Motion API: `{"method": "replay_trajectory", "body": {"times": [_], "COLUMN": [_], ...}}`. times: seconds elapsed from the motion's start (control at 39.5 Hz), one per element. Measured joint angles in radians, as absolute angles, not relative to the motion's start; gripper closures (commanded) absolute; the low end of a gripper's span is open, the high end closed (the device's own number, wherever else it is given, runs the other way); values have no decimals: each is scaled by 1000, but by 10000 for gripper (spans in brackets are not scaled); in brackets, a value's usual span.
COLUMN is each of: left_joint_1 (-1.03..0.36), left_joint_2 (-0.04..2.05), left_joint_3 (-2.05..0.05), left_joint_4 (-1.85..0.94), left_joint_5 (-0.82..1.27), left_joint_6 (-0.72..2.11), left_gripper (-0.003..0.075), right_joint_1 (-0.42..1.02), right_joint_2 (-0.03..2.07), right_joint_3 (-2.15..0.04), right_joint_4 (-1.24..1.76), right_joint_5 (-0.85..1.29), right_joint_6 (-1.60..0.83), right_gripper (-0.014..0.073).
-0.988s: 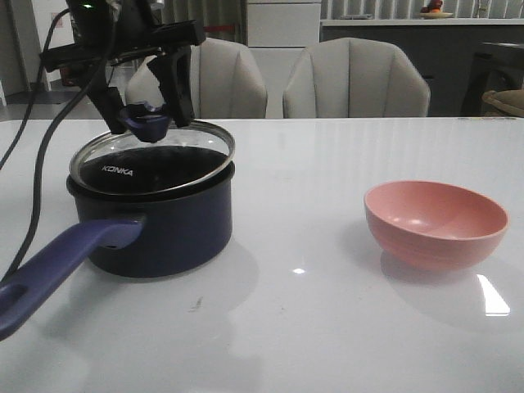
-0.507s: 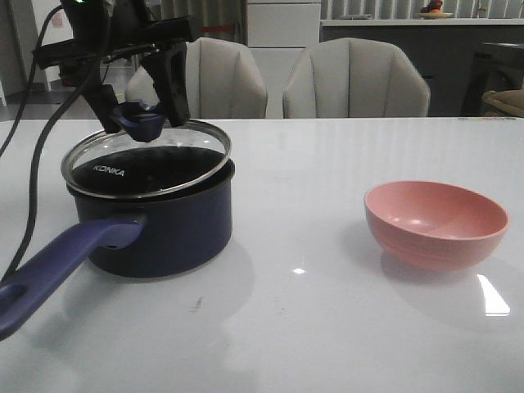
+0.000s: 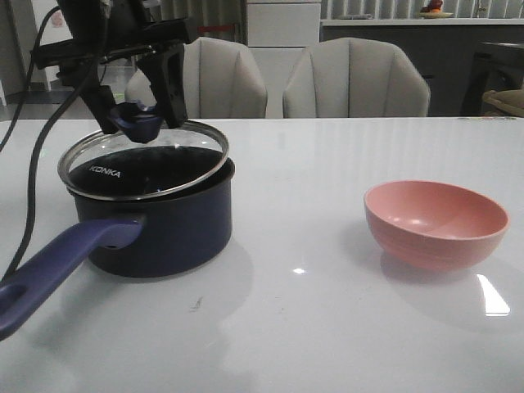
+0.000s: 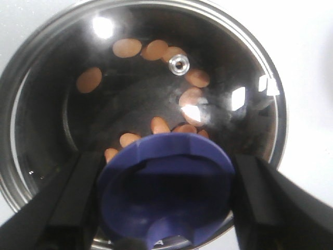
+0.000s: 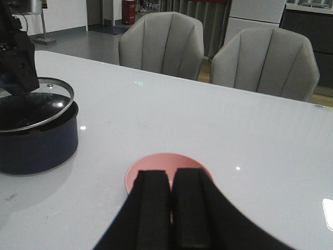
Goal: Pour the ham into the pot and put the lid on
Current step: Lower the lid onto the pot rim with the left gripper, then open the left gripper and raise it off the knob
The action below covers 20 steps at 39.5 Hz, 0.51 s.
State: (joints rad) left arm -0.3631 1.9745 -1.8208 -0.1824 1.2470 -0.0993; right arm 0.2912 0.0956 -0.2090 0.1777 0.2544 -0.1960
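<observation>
On the left of the white surface stands the pot, dark navy, its long purple-blue handle reaching toward the camera and off to the left. Above it hangs the left gripper, black, with a cable trailing from the arm. Its two fingers are closed against either side of the blue knob of the lid, open only as far as the knob is wide.

The lid is glass with a steel rim and white KONKA lettering. It sits tilted: its right edge is lifted above the pot's rim, while its left edge is lower and overhangs the pot's left side. Whether the low edge actually touches the rim cannot be told.

In the left wrist view, the knob fills the space between the two black fingers, and through the glass the ham shows as small thin orange pieces scattered on the pot's black floor, several in an arc near the lid's steel steam vent.

To the right, well apart from the pot, a pink bowl stands upright on the surface.

The right gripper shows only in its own wrist view: its two black fingers are pressed together with nothing between them, held back on the near side of the pink bowl.

Behind the surface stand two grey chairs.
</observation>
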Motion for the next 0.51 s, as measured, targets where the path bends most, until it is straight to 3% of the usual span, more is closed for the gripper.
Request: {"method": "replay_trajectory", "body": {"times": [0.2, 0.51], "left_joint_1": [-363, -363], "left_joint_2": [1980, 1988], "left_joint_3": [-1821, -1821], "left_joint_4": [-186, -194], "left_joint_5": [1247, 1242], "left_joint_6": [-95, -95], "left_gripper": [190, 183], "right_joint_1": [291, 291], "right_joint_2": [96, 96], "right_joint_3": [-209, -209], "right_joint_4": [178, 178], "right_joint_5": [254, 254], "right_joint_6": [-196, -196], "right_gripper": [439, 439]}}
